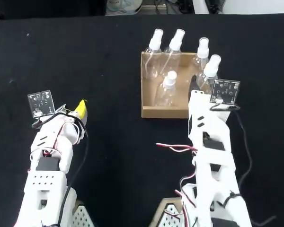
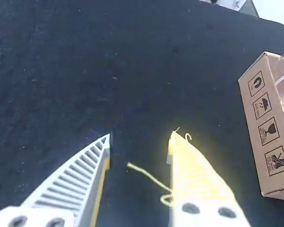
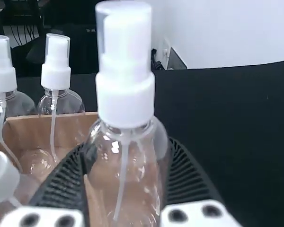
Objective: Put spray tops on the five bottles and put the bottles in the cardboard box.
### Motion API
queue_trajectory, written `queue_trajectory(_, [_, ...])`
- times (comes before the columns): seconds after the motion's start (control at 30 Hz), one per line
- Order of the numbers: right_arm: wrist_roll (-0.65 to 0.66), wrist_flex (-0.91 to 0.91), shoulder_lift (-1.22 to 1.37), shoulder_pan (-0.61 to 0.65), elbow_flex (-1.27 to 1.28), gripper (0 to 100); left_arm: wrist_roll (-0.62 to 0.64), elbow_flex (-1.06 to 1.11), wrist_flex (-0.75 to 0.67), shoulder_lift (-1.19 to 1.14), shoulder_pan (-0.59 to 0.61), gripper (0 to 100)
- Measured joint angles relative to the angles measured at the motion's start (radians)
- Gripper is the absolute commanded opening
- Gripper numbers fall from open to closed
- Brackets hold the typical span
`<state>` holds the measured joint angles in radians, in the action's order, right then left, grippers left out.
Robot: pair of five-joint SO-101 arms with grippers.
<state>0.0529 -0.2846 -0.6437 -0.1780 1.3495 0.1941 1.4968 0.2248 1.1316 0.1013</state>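
Right claw [image 3: 128,150]: black jaws clamped on the body of the held bottle [image 3: 125,113], which is upright with its spray top [image 3: 124,56] on. The held bottle is at the right edge of the box [image 1: 161,112]. The arm covers that wall in the high view, so I cannot tell whether the base is down inside or hanging above. In the box: far-left bottle [image 1: 154,54], far-middle bottle [image 1: 173,52] and near bottle [image 1: 167,90], all upright and capped. The far-right bottle [image 1: 201,56], also capped, stands just beyond the held one; whether it is inside or beside the box is not resolved. Left claw [image 2: 139,146]: jaws apart, nothing between them, over bare table [image 2: 85,71] well left of the box. Judgement: capping looks complete, with five tops on five bottles. Boxing: three are in for certain, a fourth is probably in, and the fifth is in the claw at the box. Left to do, as I read it: lower and release the held bottle into the near-right space, clear of the near bottle, then confirm all five sit within the walls.
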Motion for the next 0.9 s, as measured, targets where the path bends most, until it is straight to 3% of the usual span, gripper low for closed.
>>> queue_trajectory(0.9, [0.002,-0.014,0.064,0.074,-0.046,1.2,0.000,0.000,0.000,0.000,0.000,19])
